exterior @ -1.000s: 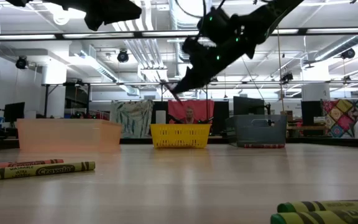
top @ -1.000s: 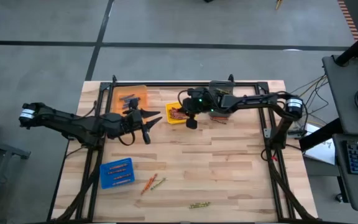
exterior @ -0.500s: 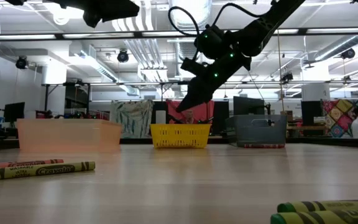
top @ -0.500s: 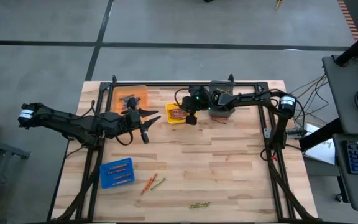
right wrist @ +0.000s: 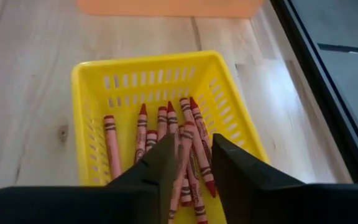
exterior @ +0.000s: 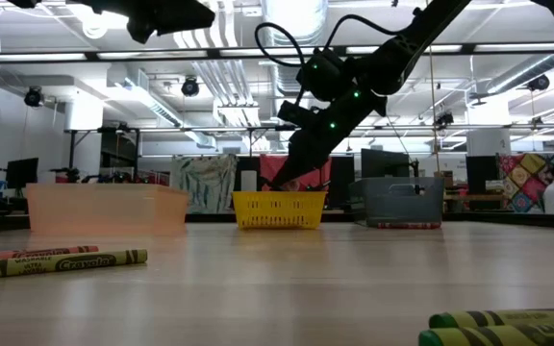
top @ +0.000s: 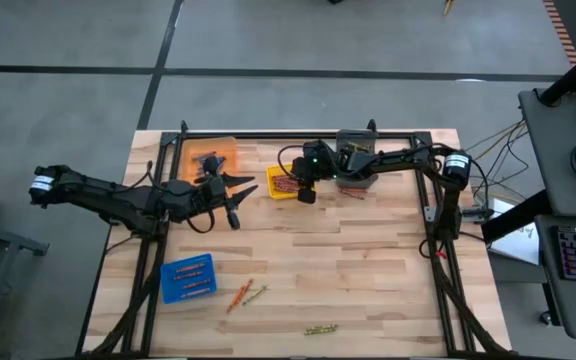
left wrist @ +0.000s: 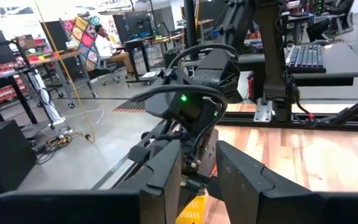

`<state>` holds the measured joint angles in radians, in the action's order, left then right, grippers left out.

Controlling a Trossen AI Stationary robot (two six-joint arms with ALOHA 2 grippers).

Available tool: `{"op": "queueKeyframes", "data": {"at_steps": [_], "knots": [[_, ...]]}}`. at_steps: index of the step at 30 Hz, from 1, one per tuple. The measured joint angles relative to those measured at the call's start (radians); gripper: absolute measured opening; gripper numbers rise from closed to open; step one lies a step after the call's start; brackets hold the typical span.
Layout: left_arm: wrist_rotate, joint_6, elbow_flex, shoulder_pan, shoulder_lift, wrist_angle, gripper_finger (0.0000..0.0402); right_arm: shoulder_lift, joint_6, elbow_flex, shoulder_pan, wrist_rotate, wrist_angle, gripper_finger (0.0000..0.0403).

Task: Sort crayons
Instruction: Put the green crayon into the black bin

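My right gripper (right wrist: 194, 155) hangs open over the yellow bin (right wrist: 92, 93), slanting down; it also shows from above (top: 306, 193) and from the table's level (exterior: 277, 178). Several red crayons (right wrist: 143, 134) lie on the bin's floor. One red crayon (right wrist: 185, 146) shows in the gap between the fingers, its tip toward the bin's far wall. My left gripper (left wrist: 199, 168) is held level and raised to the left of the yellow bin (top: 284, 183), open, with nothing seen between its fingers. Loose crayons (top: 246, 294) lie on the table near its front edge. My right gripper has a red crayon (right wrist: 180, 177) in the gap between its fingers, close beside one finger (right wrist: 163, 168); whether the two touch I cannot tell. The other finger stands clear of it. The fingers come from above, slanting down, along the crayon.
An orange bin (top: 213, 158) stands at the far left, a grey bin (top: 356, 172) under the right arm, and a blue bin (top: 188, 277) with crayons at the near left. An olive crayon (top: 320, 329) lies near the front edge. Bare wood lies between the bins and the front.
My right gripper has sunk toward the yellow bin and shifted a little toward the table's left, tipping further down. My left arm has kept still.
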<state>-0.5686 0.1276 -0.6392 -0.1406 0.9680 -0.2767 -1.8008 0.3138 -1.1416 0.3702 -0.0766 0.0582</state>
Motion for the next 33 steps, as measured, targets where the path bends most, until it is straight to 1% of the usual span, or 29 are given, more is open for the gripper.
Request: {"op": "queueKeyframes", "data": {"at_steps": [5,9,12,15,20,27,33], "knots": [[0.001,-0.053,0.0,-0.001,0.0,0.023,0.0084,0.02,-0.008,0.001,-0.001,0.0,-0.001,0.0115],[0.001,-0.144,0.0,-0.002,0.002,0.09,0.0084,0.06,-0.053,0.001,-0.009,0.0,-0.001,0.0118],[0.002,-0.224,0.0,-0.003,0.007,0.144,0.0084,0.095,-0.125,0.001,-0.016,-0.002,-0.01,0.0118],[0.008,-0.301,0.0,-0.003,0.018,0.189,0.0084,0.138,-0.179,0.001,-0.025,-0.003,-0.053,0.0114],[0.062,-0.386,0.0,-0.026,0.059,0.228,0.0084,0.2,-0.183,0.002,-0.068,-0.01,-0.136,0.0103],[0.063,-0.482,-0.001,-0.084,0.116,0.24,0.0084,0.268,-0.172,0.031,-0.146,-0.009,-0.178,0.0088],[0.052,-0.546,-0.048,-0.13,0.181,0.239,0.0084,0.337,-0.173,0.068,-0.196,-0.009,-0.18,0.0079]]}}
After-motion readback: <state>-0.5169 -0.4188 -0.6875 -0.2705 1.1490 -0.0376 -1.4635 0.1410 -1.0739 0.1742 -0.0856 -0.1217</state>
